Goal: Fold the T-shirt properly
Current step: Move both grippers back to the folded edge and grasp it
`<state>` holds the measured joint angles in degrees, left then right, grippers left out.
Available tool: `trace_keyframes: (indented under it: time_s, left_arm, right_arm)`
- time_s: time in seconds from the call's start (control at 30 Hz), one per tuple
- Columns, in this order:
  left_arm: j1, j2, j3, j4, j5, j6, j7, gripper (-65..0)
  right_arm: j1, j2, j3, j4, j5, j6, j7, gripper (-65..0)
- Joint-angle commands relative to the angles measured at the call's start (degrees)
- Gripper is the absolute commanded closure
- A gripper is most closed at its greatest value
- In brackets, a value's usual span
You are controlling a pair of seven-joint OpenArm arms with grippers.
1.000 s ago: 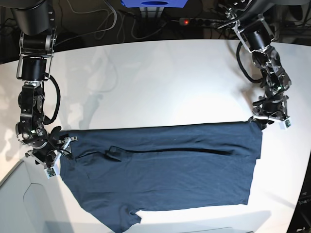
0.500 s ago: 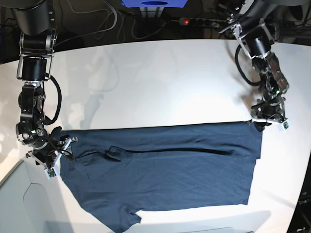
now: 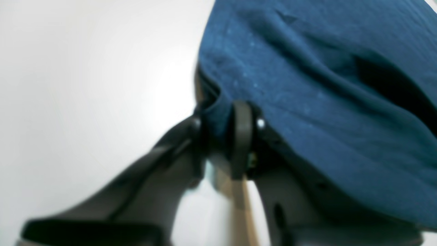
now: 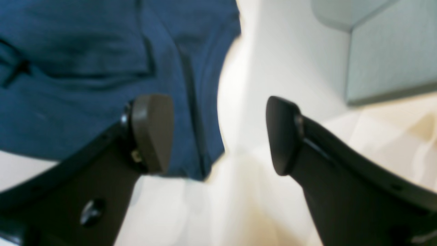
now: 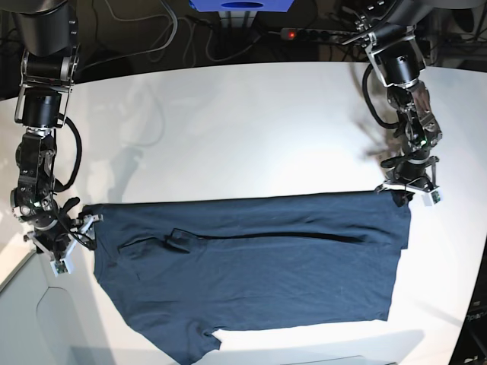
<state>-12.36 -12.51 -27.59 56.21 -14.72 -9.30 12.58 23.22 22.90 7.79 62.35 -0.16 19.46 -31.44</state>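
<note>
The dark navy T-shirt (image 5: 259, 281) lies flat on the white table (image 5: 251, 129), folded over along a long crease, with a sleeve at the lower left. My left gripper (image 5: 407, 192) is at the shirt's far right corner. In the left wrist view that gripper (image 3: 222, 136) is shut on a pinched fold of the blue cloth (image 3: 324, 102). My right gripper (image 5: 72, 236) stands open at the shirt's left corner. In the right wrist view one finger (image 4: 152, 133) is over the cloth (image 4: 85, 68) and the other finger (image 4: 281, 136) is over bare table.
A pale grey bin (image 5: 30, 319) sits at the front left corner, close to my right gripper, and shows as a grey wall (image 4: 389, 51) in the right wrist view. A power strip (image 5: 304, 34) and cables lie beyond the table's back edge.
My left gripper has closed on the shirt's right corner and shifted slightly down and left. My right arm has drawn back to the left and its jaws have widened.
</note>
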Motion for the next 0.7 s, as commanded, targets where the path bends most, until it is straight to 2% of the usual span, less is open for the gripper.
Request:
trace_keyframes:
  time_s: [0.0, 0.07, 0.23, 0.57, 0.63, 0.67]
  left_arm:
    - [-0.61, -0.45, 0.03, 0.72, 0.08, -0.15, 0.56, -5.3]
    - [-0.61, -0.45, 0.03, 0.54, 0.08, -0.15, 0.56, 0.0]
    - [-0.61, -0.54, 0.03, 0.63, 0.08, -0.06, 0.92, 0.0]
    - [0.98, -0.81, 0.12, 0.54, 0.08, 0.03, 0.74, 0.0]
    - [1.15, -0.81, 0.12, 0.54, 0.08, 0.11, 0.65, 0.0]
    - [1.15, -0.81, 0.03, 0.37, 0.17, 0.11, 0.65, 0.0]
  right_arm:
    - [-0.06, 0.89, 0.52, 0.47, 0.47, 0.89, 2.03, -41.7]
    - [-1.73, 0.89, 1.04, 0.29, 0.47, 0.89, 3.97, -42.0]
    - [-4.37, 0.62, 0.96, -0.06, 0.38, 0.89, 8.19, -42.0]
    - [-2.70, 0.53, 0.96, -13.95, 0.65, 0.89, 14.25, -41.4]
    - [-3.05, 0.53, 0.78, -13.78, 0.65, 0.89, 14.25, -39.1]
    - [-3.05, 0.53, 0.69, -13.95, 0.56, 0.89, 13.90, -35.0]
